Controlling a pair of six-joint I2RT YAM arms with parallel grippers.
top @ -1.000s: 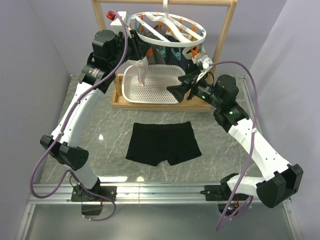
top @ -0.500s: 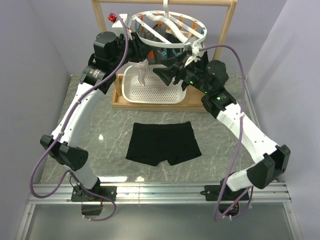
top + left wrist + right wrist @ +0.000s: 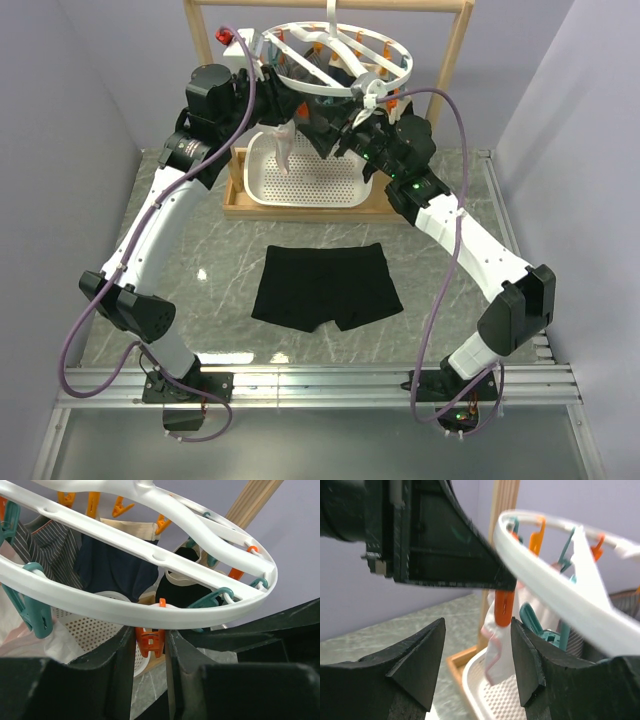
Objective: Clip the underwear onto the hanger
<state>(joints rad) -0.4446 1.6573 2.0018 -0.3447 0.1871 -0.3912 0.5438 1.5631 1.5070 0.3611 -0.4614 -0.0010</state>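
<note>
Left gripper (image 3: 149, 650): yours pinches an orange clip (image 3: 150, 642) under the hanger (image 3: 100, 607) rim, likely steadying it; right gripper (image 3: 477, 625) gapes empty facing it; underwear (image 3: 325, 285) lies flat on the table (image 3: 220, 260), well apart.

Left wrist pic: the hanger (image 3: 150, 614) runs off the left & top edges. Top of the orange clip (image 3: 150, 644) hides behind its ring. The basket (image 3: 92, 630) is mostly covered by the ring & the clothes (image 3: 115, 565). Fingers (image 3: 117, 675) of the left gripper (image 3: 150, 631) are cut off at the bottom edge. Right wrist pic: all blurry; left gripper cut off at the top, hanger cut off at the right, right gripper (image 3: 477, 630) cut off at the bottom. Top pic: hook (image 3: 330, 10) & wooden rack (image 3: 451, 60) cut off at the top edge; right gripper's tips get lost in the dark clothes under the ring, clips too small to tell apart
</note>
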